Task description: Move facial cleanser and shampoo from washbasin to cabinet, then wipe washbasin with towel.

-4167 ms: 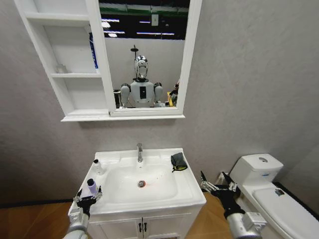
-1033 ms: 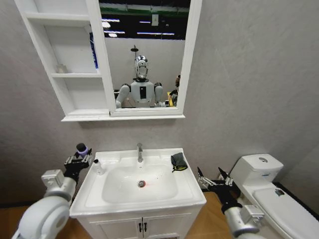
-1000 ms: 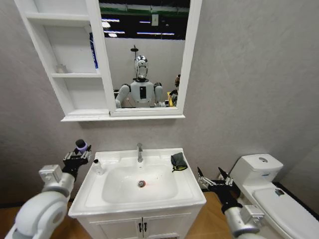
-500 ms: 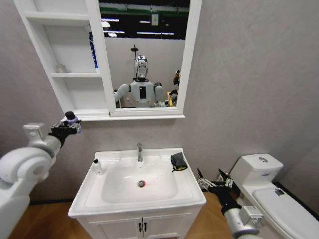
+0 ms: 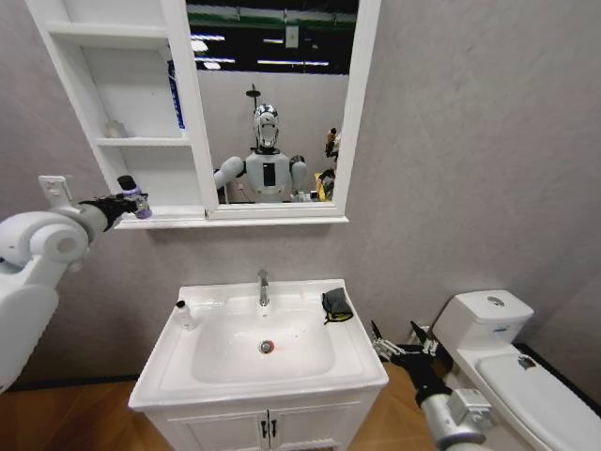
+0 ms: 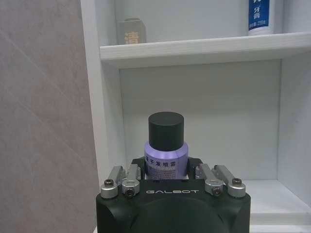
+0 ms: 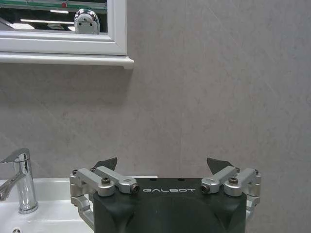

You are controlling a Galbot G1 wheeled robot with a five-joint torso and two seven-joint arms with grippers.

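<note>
Shampoo bottle [image 6: 165,148] stands upright, cap up, clamped in my left gripper [image 5: 128,202] at frame left beside the cabinet [image 5: 120,141]; right gripper [image 5: 402,346] hangs open, empty.

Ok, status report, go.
Left gripper shut on purple bottle, level with cabinet bottom tier. Right gripper open, low beside washbasin. Small white bottle and towel on washbasin.
</note>
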